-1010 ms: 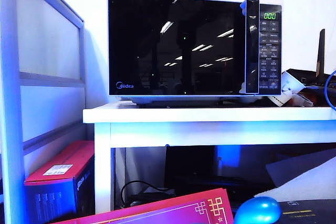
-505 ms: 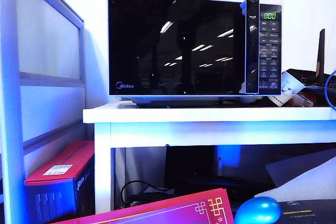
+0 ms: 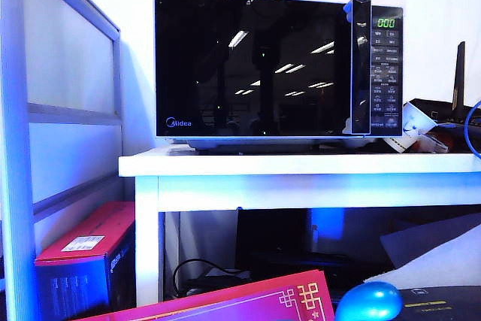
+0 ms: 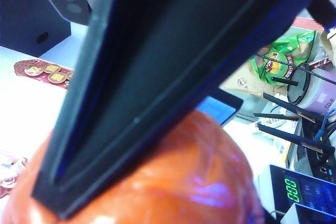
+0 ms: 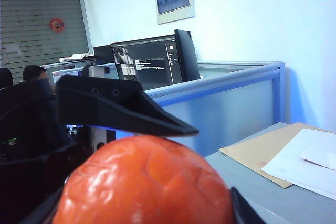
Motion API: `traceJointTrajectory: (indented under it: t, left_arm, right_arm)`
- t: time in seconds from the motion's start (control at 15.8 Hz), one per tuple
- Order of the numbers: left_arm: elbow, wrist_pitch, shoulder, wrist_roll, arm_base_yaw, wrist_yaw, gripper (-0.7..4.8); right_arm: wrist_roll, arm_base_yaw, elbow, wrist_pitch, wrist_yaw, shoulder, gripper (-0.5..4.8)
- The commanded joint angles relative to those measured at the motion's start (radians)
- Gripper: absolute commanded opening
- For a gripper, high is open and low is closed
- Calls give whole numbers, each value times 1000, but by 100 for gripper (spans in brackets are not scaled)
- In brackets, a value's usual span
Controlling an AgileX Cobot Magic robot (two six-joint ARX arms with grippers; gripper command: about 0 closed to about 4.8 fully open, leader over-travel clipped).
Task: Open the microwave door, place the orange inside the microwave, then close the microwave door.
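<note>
Microwave (image 3: 278,65) on a white table (image 3: 301,165), seen from the exterior camera. The glossy black microwave door (image 3: 252,65) is shut flat, with its vertical handle strip (image 3: 361,65) beside the button panel. Neither of my grippers nor the orange appears in this view.

Left wrist camera: one black finger (image 4: 157,77) of my left gripper (image 4: 73,192) lies across the orange (image 4: 173,182), which fills the frame beneath it. The other finger is hidden, so I cannot tell whether this gripper is clamped or merely resting there. The microwave's green display (image 4: 292,190) shows at the edge.

Right wrist camera: my right gripper (image 5: 218,166) is closed around the orange (image 5: 142,182), one finger on its top and the other tip showing beneath it.

I judge the orange light and fairly firm, with a waxy, dimpled skin, round enough to roll or slip out. Hold it across its widest middle with moderate pressure. The door looks rigid and hinged, best pulled at the handle strip on the edge near the buttons.
</note>
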Motion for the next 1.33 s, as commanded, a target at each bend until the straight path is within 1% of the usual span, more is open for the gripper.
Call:
traceJointTrajectory:
  t: [0.06, 0.19, 0.38, 0.44, 0.51, 0.63, 0.69, 0.76, 0.82, 0.88, 0.95, 1.07, 1.14, 1.2, 1.33]
  left_arm:
    - [3, -2, -6, 0, -9, 48, 479]
    - [3, -2, -6, 0, -9, 49, 479]
    - [3, 3, -6, 0, -14, 57, 479]
    - [3, 19, -6, -6, -19, 59, 479]
    - [3, 34, -6, -27, -19, 59, 479]
    - [2, 24, -6, -27, -18, 47, 479]
    - [2, 23, -6, -26, -17, 10, 479]
    - [2, 24, -6, -26, -17, -58, 479]
    - [2, 21, -6, -26, -18, -173, 479]
    - [1, 20, -6, -27, -18, -243, 479]
    - [1, 20, -6, -27, -18, -298, 479]
    - [1, 20, -6, -27, -17, -361, 479]
    - [1, 23, -6, -27, -16, -411, 479]
    - [1, 21, -6, -29, -16, -405, 479]
    - [1, 21, -7, -89, -19, -322, 479]
  right_arm:
    - [-35, -5, 5, 18, 127, -1, 138]
    - [-43, -5, 5, 17, 177, -1, 139]
    - [-64, -5, 5, 17, 180, -1, 138]
    - [-88, -5, 5, 15, 180, -1, 138]
    - [-92, -5, 5, 19, 180, -1, 138]
    - [-92, -6, 5, 45, 181, -1, 138]
    - [-91, -13, 5, 69, 193, -2, 138]
    - [-91, -18, 5, 89, 207, -3, 138]
    - [-87, -18, 5, 109, 207, -3, 138]
    - [-80, -18, 5, 108, 206, -3, 138]
    - [-75, -18, 5, 108, 205, -3, 138]
    - [-76, -18, 5, 109, 203, -3, 138]
    - [-76, -18, 5, 116, 203, -3, 139]
    - [-76, -18, 5, 113, 203, -3, 138]
    - [-85, -19, 5, 106, 206, -3, 139]
